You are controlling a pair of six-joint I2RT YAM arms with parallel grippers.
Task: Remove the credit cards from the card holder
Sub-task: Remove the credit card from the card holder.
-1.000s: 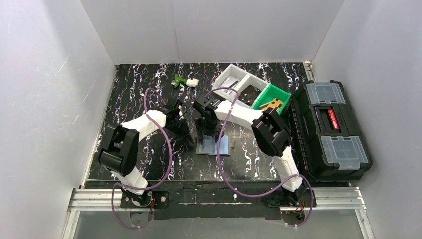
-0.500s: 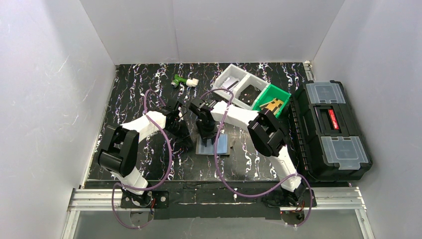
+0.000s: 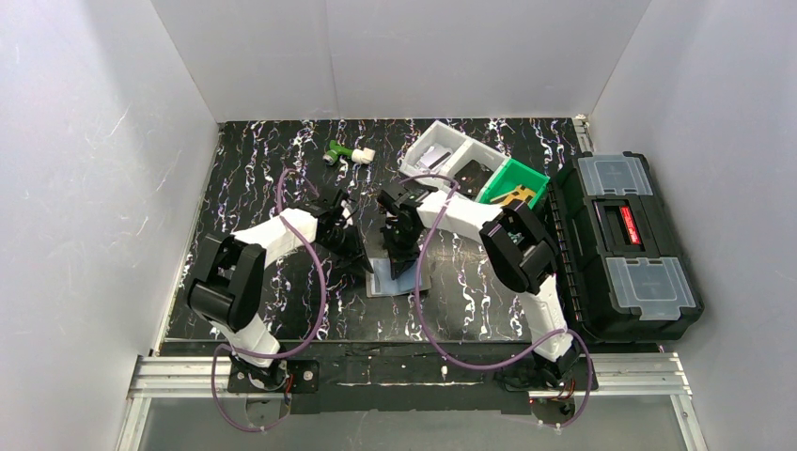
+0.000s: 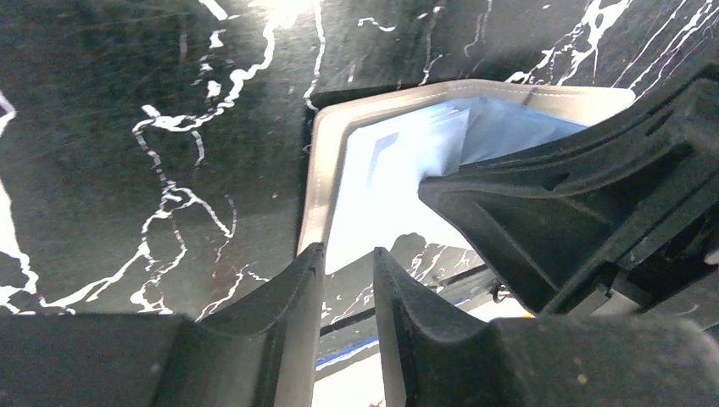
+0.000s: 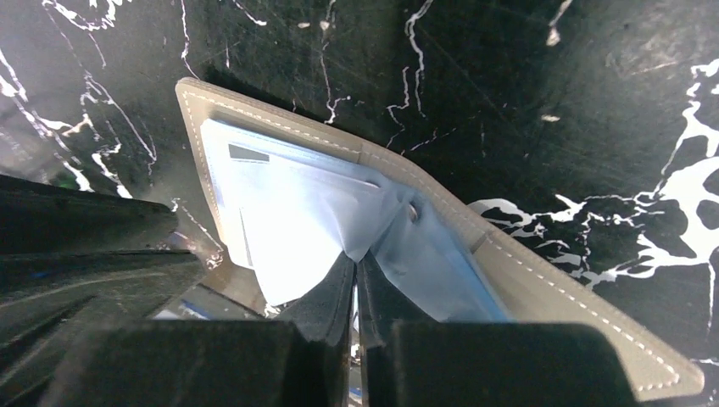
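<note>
Right gripper (image 5: 356,275): jaws are being held all but together, and a fold of the shiny lining of the card holder (image 5: 543,297) is being pinched at the tips, as judged.

Credit cards (image 5: 254,182): these are being seen just ahead and to the left of those tips, tucked under the lining and not yet drawn out. Their count cannot be told.

Holder: it is being kept open flat beneath the gripper, its long axis running from ahead-left to near-right.

Left gripper (image 4: 348,284): fingers are being held narrowly apart over the holder's border. Whether it is being clamped cannot be told.

The right arm is being judged nearer the cards. Both wrists are being pitched steeply down, from opposite sides.
</note>
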